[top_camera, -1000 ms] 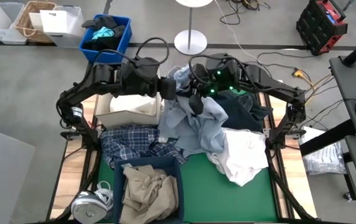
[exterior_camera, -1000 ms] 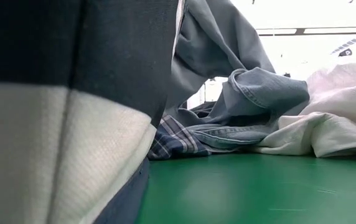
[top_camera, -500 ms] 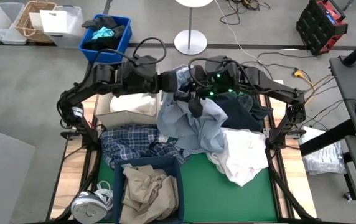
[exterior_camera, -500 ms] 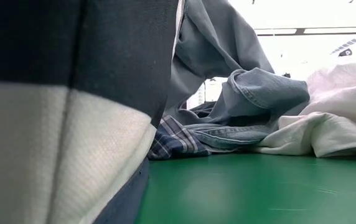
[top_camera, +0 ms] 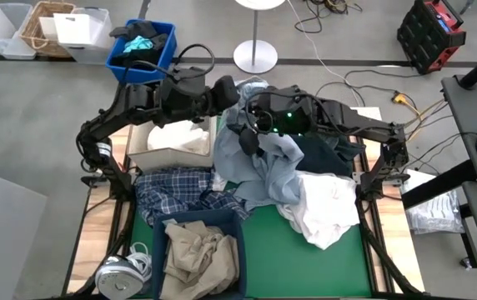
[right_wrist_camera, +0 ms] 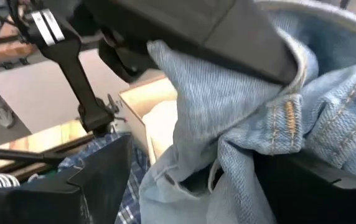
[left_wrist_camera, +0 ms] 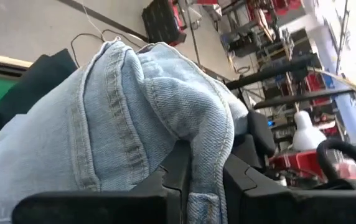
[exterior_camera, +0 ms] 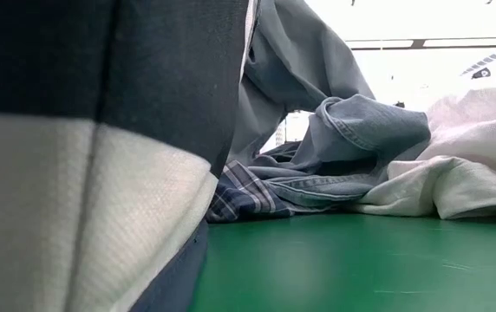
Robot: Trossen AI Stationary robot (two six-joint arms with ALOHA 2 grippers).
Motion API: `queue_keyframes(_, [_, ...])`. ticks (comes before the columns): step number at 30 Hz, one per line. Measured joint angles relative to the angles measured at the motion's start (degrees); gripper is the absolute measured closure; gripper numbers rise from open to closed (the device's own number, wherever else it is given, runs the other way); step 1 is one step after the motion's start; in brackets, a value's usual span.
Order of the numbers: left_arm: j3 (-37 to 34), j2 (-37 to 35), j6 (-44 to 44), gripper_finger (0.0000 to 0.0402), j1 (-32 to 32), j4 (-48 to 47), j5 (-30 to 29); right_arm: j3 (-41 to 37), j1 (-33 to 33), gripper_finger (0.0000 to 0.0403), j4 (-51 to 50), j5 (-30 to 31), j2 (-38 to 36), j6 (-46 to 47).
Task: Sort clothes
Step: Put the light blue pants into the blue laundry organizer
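Light blue denim garment (top_camera: 259, 162) hangs upper centre, pinched by left gripper (top_camera: 232, 92) only; its lower folds lie beside the white shirt (top_camera: 326, 208).

In the low view a very close navy and cream fabric surface (exterior_camera: 83, 156) fills the near side as a blur and hides everything behind it; both arms are out of sight there. The light blue denim (exterior_camera: 352, 139) runs off the top edge, so where it hangs from cannot be seen. From above, the left tool (top_camera: 232, 93) and right tool (top_camera: 247, 137) are buried in denim folds. In the right wrist view, denim (right_wrist_camera: 259, 118) covers the gap between the fingers. The plaid shirt (top_camera: 176, 193) is partly tucked under the denim.
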Motion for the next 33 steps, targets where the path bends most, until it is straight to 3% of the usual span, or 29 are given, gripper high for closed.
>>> queue_keyframes(7, [0.1, 0.5, 9.2, 0.0372, -0.4, 3.1, 6.0, -0.1, -0.7, 0.0113, 0.4, -0.7, 0.0, -1.9])
queue_keyframes(11, [0.0, 0.5, 11.0, 0.0376, -0.4, 2.5, 8.2, -0.1, -0.7, 0.0155, 0.3, -1.1, 0.2, -4.3])
queue_keyframes(14, [0.1, 0.5, 12.1, 0.0376, -0.6, 2.1, 8.8, -0.1, -0.7, 0.0212, -0.1, -1.2, 0.1, -5.7])
queue_keyframes(20, [0.0, 0.6, 18.3, 0.0376, -1.1, 1.4, 10.7, -0.1, -1.3, 0.0371, -3.7, -1.4, -0.1, -9.2])
queue_keyframes(33, [0.8, -2.4, 35.2, 0.0376, -0.9, 1.0, 11.0, 0.9, -1.3, 0.0378, -4.7, -0.7, -4.9, -11.4])
